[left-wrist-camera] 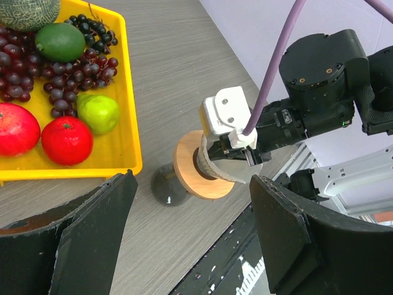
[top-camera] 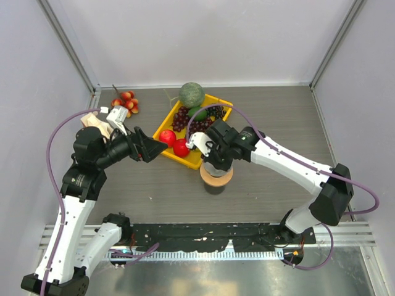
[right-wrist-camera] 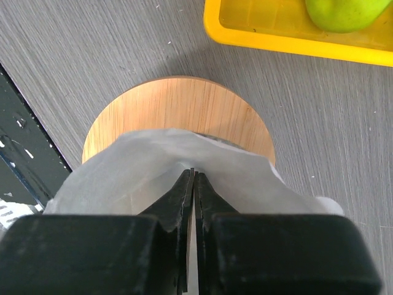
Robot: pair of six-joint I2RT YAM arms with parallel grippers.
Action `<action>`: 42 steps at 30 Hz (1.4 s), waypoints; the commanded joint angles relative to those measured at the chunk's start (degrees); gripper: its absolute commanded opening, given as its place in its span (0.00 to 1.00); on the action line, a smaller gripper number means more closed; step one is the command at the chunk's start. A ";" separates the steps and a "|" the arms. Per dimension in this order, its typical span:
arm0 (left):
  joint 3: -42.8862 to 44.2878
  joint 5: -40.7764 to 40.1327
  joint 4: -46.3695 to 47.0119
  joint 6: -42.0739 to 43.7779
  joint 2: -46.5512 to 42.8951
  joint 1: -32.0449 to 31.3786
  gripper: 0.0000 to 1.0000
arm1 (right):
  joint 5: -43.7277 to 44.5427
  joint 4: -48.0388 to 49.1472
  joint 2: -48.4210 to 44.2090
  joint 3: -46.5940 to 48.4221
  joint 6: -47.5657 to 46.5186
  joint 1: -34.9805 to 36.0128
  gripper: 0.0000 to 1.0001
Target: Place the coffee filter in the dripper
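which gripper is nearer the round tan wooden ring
Right. The right gripper is just over the round tan wooden ring, pinching the thin white paper filter; the open left gripper hangs apart, off to the ring's left.

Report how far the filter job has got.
Done: the filter is picked up, pinched in the shut right gripper. In hand: it hangs over the wooden ring on the dark cup; the dripper itself cannot be made out. Still to do: lower it in and let go. The left gripper is open, holding nothing.
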 commanded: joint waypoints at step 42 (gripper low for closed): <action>5.38 13.73 8.80 0.22 23.72 -18.27 0.37 | -20.19 3.62 -16.65 -1.22 13.50 -21.11 0.23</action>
